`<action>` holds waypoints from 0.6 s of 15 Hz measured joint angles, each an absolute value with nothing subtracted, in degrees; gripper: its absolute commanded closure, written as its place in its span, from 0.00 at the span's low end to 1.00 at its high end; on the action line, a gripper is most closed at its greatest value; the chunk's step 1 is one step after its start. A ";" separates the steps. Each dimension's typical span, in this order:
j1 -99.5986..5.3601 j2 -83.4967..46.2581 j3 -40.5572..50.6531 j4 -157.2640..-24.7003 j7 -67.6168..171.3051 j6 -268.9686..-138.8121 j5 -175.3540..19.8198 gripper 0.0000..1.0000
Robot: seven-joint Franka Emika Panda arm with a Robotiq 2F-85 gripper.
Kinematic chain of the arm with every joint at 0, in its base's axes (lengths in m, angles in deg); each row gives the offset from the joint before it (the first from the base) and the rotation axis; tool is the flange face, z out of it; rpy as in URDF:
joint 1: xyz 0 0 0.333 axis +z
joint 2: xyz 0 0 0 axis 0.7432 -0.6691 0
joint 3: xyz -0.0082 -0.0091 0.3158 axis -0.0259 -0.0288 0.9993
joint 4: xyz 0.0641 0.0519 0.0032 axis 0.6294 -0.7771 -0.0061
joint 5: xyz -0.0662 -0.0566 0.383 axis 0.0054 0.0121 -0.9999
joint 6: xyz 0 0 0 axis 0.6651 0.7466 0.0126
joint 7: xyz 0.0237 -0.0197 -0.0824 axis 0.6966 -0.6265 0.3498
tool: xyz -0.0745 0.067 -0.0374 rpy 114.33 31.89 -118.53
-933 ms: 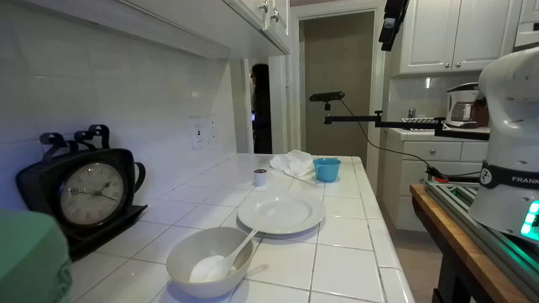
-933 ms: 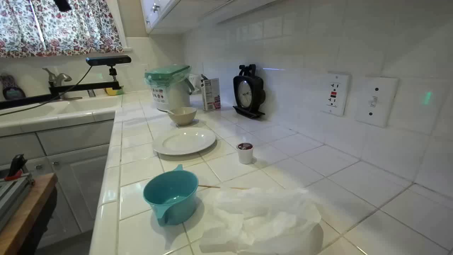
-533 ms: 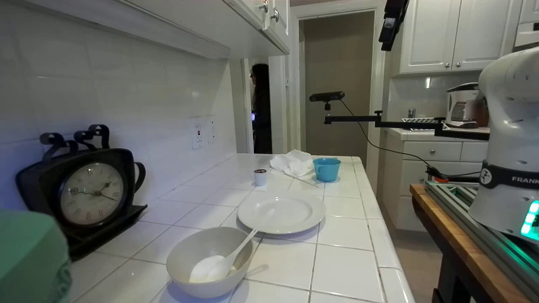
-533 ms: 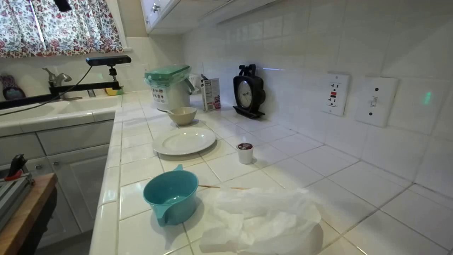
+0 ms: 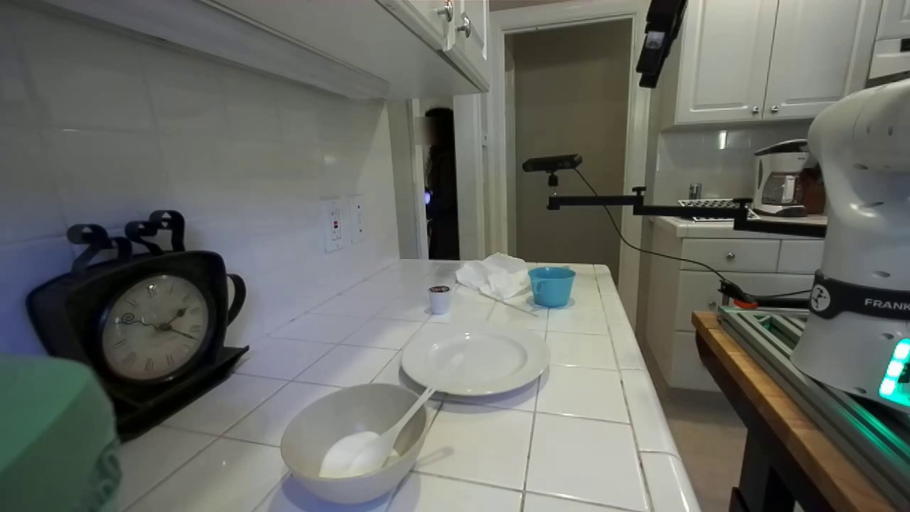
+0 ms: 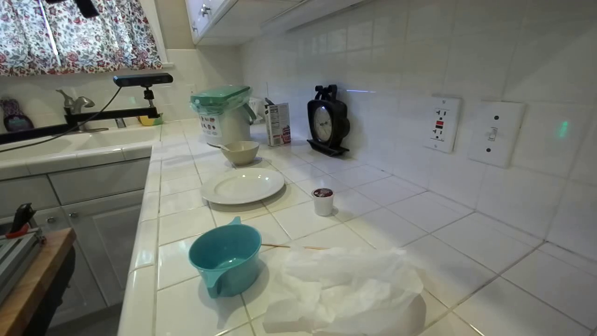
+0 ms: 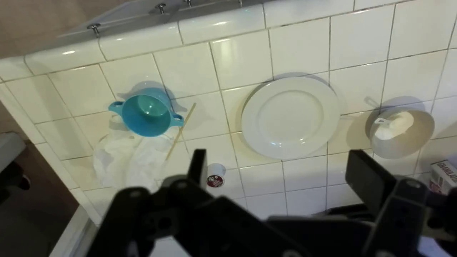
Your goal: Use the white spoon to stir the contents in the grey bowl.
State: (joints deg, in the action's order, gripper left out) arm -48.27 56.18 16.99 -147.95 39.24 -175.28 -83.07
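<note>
The grey bowl (image 5: pixel 306 434) stands on the tiled counter, beyond the plate in an exterior view (image 6: pixel 242 156) and at the right of the wrist view (image 7: pixel 416 139). The white spoon (image 5: pixel 412 414) leans in it, its handle sticking out over the rim toward the plate; the spoon also shows in the wrist view (image 7: pixel 382 121). The contents (image 5: pixel 348 456) are a white mass at the bottom, partly behind the spoon. My gripper (image 7: pixel 282 166) is open and empty, high above the counter, left of the bowl in the wrist view. Only a part of it shows at the top edge of both exterior views.
A white plate (image 7: pixel 291 117) lies beside the bowl. A blue cup (image 6: pixel 226 259), crumpled paper (image 6: pixel 345 291), a thin stick (image 7: pixel 181 132) and a small pod (image 6: pixel 323 201) are further along. A black clock (image 5: pixel 142 327), a box (image 6: pixel 278 124) and a green-lidded bin (image 6: pixel 224 114) stand near the wall.
The gripper has shifted very slightly and still sits at the top of both exterior views. The bowl, spoon and other objects have not moved.
</note>
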 measured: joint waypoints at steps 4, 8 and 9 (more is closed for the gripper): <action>-44.55 52.26 18.02 -149.18 41.48 -179.21 -86.29 0.00; -40.26 48.27 18.22 -151.29 44.53 -184.51 -89.74 0.00; -39.37 47.26 18.22 -151.72 45.31 -186.13 -90.60 0.00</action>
